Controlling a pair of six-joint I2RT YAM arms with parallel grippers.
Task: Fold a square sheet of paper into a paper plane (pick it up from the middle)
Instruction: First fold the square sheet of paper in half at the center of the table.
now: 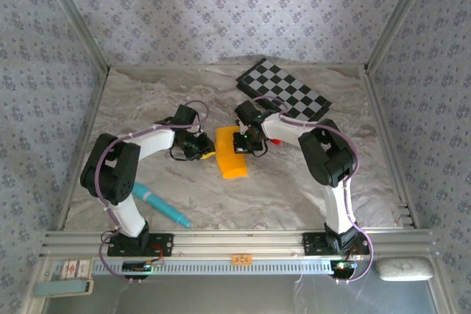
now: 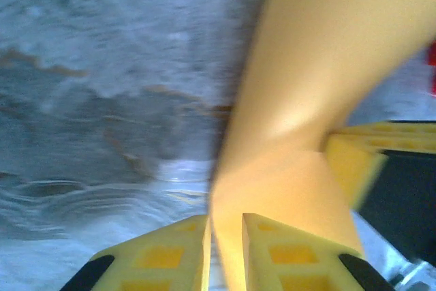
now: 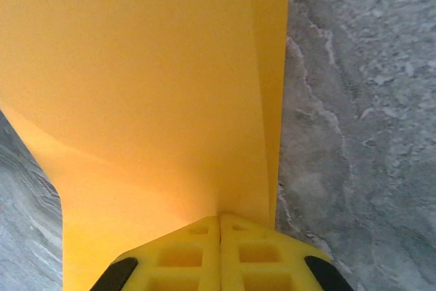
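Observation:
The square sheet of paper (image 1: 232,156) is orange-yellow and hangs just above the middle of the table, bent and folded into a narrow upright shape rather than a paper plane. My left gripper (image 1: 208,154) is at its left edge, not gripping it; in the left wrist view the paper (image 2: 320,73) runs down between the nearly shut fingers of the left gripper (image 2: 225,221). My right gripper (image 1: 247,145) holds the sheet's far right side. In the right wrist view the right gripper (image 3: 219,217) is shut tight on the sheet (image 3: 150,80), which shows a crease along its right edge.
A black-and-white checkerboard (image 1: 284,93) lies at the back right. A small red block (image 1: 274,140) sits by the right arm. A teal pen (image 1: 160,205) lies near the left arm's base. Patterned walls with metal posts enclose the marble table (image 1: 221,204).

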